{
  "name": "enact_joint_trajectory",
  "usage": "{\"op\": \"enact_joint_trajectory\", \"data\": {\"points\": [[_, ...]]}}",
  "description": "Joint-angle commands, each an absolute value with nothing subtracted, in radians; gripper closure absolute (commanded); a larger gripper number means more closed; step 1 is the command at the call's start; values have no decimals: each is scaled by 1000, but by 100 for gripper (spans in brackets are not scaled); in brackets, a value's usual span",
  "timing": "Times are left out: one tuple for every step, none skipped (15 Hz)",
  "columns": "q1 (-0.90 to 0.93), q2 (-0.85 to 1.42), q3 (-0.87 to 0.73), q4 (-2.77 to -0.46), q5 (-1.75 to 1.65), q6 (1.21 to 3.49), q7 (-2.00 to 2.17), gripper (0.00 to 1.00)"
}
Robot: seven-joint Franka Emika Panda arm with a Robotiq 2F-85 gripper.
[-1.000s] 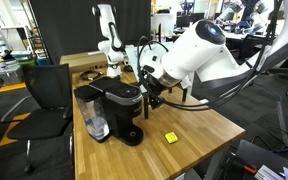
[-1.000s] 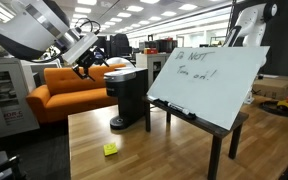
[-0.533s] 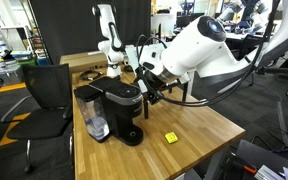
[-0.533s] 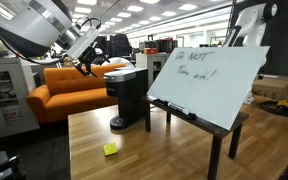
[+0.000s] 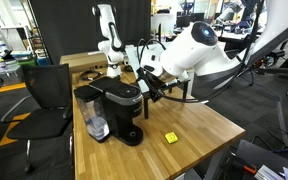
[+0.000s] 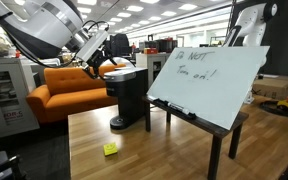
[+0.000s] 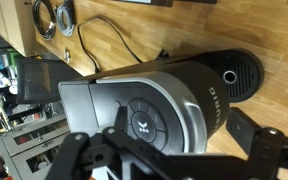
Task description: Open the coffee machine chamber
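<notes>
Starting at the fingers (image 7: 76, 152): 2 of them, splayed wide at the bottom of the wrist view with nothing pinched between them, so the gripper (image 7: 172, 155) is released and empty. Right under it is the 1 coffee machine (image 7: 164, 105), seen from above, with the chamber (image 7: 144, 112) filling the middle of that view. The lid looks down and flush with the body, i.e. closed. Can't tell from any view whether a finger actually touches it.

In an exterior view the gripper (image 5: 152, 92) sits just beside the chamber (image 5: 124, 92), on the side away from the clear water tank (image 5: 92, 118). The machine stands on the wooden table (image 5: 199, 125), near the edge by the 1 black chair (image 5: 44, 100). 1 small yellow thing (image 5: 170, 137) lies on the tabletop, well apart from the machine.

What differs per view: only the wrist view shows up close the round drip base (image 7: 239, 75), plus 2 black cables (image 7: 104, 45) on the wood. Only an exterior view has the 1 whiteboard (image 6: 206, 80) with "DO NOT" handwritten on it, tilted just beside the machine (image 6: 129, 97), and 1 orange sofa (image 6: 69, 90) behind the table. There the gripper (image 6: 97, 62) hangs at the machine's upper corner on the sofa side.
</notes>
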State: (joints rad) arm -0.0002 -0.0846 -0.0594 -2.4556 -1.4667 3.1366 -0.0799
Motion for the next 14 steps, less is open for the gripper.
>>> {"op": "enact_joint_trajectory", "data": {"points": [[-8, -39, -64, -2415, -1548, 3159, -27, 0], [-7, -31, -64, -2412, -1561, 3161, -17, 0], [-6, -24, -64, -2407, -1577, 3163, -5, 0], [-4, -15, -63, -2399, -1591, 3168, 7, 0], [-3, -9, -63, -2391, -1608, 3173, 19, 0], [0, -3, -61, -2381, -1629, 3179, 34, 0], [2, 2, -60, -2369, -1647, 3187, 47, 0], [3, 8, -58, -2356, -1670, 3195, 63, 0], [5, 14, -57, -2343, -1689, 3203, 76, 0], [8, 19, -56, -2328, -1712, 3213, 93, 0], [11, 24, -55, -2314, -1733, 3222, 110, 0], [13, 26, -55, -2302, -1751, 3230, 125, 0], [15, 30, -54, -2286, -1773, 3238, 144, 0], [16, 34, -54, -2276, -1791, 3245, 158, 0]]}}
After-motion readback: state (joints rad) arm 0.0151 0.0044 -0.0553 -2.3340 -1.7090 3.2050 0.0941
